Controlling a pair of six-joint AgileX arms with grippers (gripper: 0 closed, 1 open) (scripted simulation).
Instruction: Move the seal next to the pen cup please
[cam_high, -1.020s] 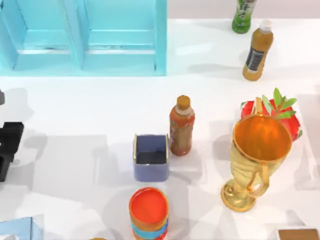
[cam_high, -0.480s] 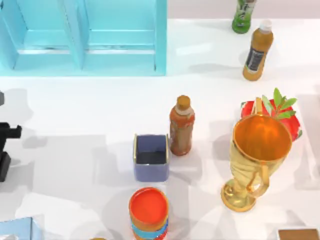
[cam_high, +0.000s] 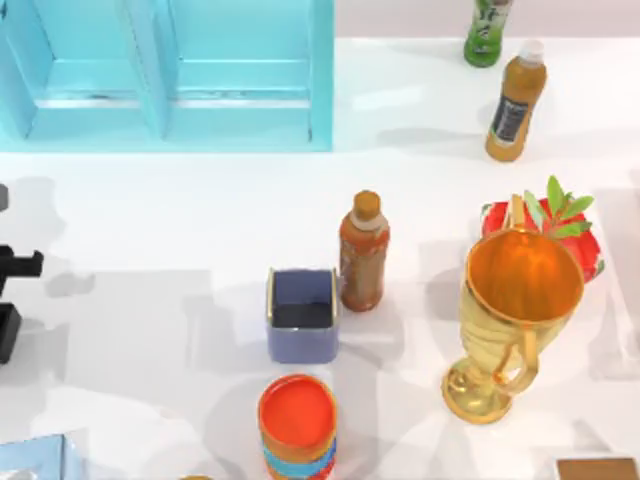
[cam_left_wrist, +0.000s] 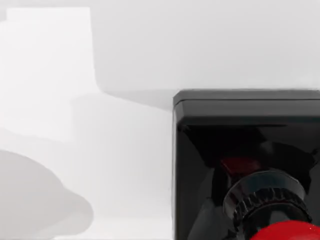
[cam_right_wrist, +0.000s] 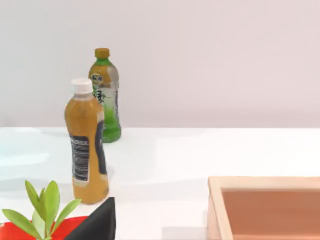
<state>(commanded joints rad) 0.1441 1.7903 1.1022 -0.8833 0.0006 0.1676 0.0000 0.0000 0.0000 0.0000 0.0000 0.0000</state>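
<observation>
The seal (cam_left_wrist: 240, 150) shows close up in the left wrist view: a black square base on the white table, with its red knob (cam_left_wrist: 285, 232) at the frame's edge. In the top view the black parts of my left gripper (cam_high: 10, 298) sit at the table's far left edge, well left of the pen cup (cam_high: 302, 315). The pen cup is a slate-blue square cup with a pale gold rim, standing upright near the table's middle. Whether the fingers hold the seal cannot be made out.
A brown bottle (cam_high: 363, 252) stands just right of the pen cup, and an orange striped cup (cam_high: 297, 420) just in front of it. A gold goblet (cam_high: 515, 320) and a red plant pot (cam_high: 560, 225) are at the right. A blue shelf (cam_high: 170, 70) and two bottles (cam_high: 515, 100) are at the back.
The black parts of my left arm have hardly moved at the left edge of the top view since a second ago. Everything else on the table stays put.
</observation>
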